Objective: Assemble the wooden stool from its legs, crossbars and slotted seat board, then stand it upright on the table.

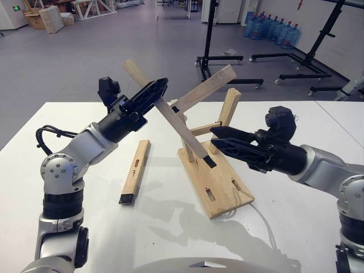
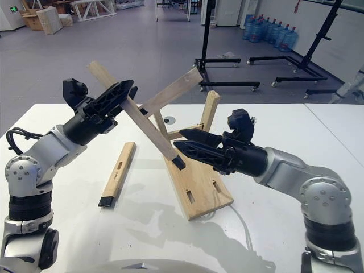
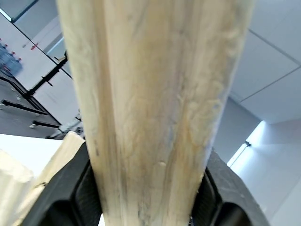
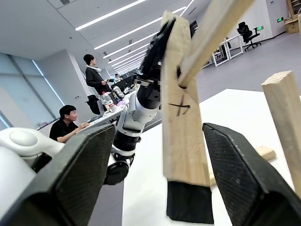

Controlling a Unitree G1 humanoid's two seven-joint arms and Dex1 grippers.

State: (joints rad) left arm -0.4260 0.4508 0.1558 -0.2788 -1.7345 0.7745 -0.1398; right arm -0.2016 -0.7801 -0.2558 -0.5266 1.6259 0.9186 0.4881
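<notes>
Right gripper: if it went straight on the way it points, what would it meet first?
Probably the wooden leg held by the left gripper: in the right wrist view its black-capped lower end sits squarely between the right gripper's open fingers. How far ahead is unclear.

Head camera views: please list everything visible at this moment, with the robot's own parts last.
Seat board: one, pale wood, slotted, flat on the white table.
Held leg: one, pale wood, black foot, slanting down over the board.
Loose leg: one, pale wood, black foot, flat on the table left of the board.
Upright frame: legs and thin crossbar, pale wood, board's far end; count unclear.
Wheeled stands: black, floor behind.
Water bottles: blue, far wall.
Left gripper: shut on the held leg.
Right gripper: open, at that leg's lower end.
</notes>
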